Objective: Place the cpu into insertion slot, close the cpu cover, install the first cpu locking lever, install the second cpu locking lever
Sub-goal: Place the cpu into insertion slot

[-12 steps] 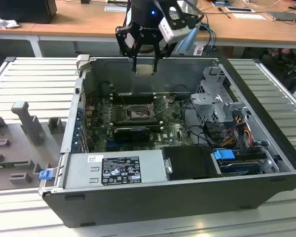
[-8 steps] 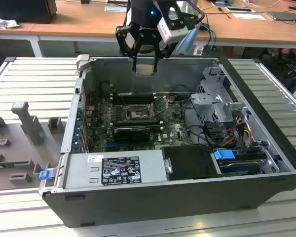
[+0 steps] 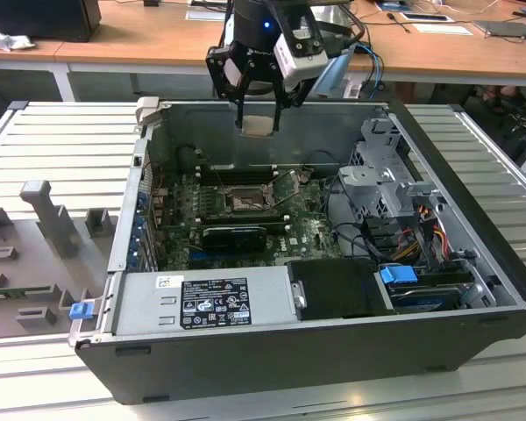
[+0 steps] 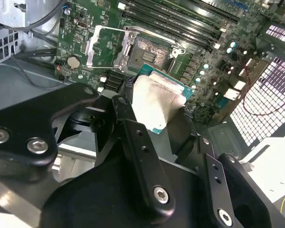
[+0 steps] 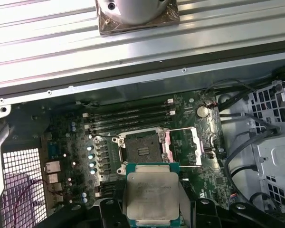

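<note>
Quick status from my remote seat: the black two-fingered claw (image 3: pixel 259 119) is clamped on the small flat square cpu with the pale silvery-beige face (image 5: pixel 152 194), a finger on each of two opposite edges, chip held flat. It hangs high above the big grey open computer case (image 3: pixel 333 338) that lies on its side on the ribbed metal worktop (image 3: pixel 53 149).

What matters here is that the small square dark insertion slot with the thin silver rim (image 5: pixel 141 148) sits down inside the case on the green circuit board (image 5: pixel 66 142), below the chip. In the first wrist view it shows just past the chip's edge, and the chip's sides look roughly square to the slot's.

The slot is empty, with bare contacts showing. The square silver cpu cover frame (image 4: pixel 91 47) is swung open, lying beside the slot. Nothing is seated yet.
</note>
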### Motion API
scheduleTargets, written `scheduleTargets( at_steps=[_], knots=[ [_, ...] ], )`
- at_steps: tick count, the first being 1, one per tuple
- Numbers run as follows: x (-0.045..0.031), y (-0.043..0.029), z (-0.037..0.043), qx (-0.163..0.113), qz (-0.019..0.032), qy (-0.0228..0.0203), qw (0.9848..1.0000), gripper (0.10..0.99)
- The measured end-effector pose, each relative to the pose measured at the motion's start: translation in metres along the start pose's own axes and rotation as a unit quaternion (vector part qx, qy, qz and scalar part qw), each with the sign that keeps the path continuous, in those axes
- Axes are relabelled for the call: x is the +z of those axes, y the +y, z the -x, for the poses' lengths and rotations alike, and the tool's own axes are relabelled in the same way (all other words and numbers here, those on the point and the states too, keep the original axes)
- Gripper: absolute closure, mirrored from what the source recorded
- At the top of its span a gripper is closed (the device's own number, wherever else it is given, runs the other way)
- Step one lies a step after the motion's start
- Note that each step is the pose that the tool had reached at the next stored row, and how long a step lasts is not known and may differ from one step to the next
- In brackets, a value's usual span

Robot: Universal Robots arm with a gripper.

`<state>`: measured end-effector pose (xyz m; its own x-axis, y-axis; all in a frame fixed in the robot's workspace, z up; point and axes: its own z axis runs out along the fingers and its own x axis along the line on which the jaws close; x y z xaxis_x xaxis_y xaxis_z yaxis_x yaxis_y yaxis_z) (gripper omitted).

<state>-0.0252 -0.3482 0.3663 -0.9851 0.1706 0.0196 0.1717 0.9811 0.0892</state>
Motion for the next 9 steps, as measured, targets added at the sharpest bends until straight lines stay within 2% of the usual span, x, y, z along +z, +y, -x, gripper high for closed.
scheduleTargets(
  at_steps=[4,9],
  knots=[
    [0.0048,-0.0004,0.0002,0.002,-0.0009,-0.0002,1.0000,0.557],
    [0.0056,-0.0005,0.0002,0.038,-0.0010,-0.0035,0.9993,0.557]
  ],
)
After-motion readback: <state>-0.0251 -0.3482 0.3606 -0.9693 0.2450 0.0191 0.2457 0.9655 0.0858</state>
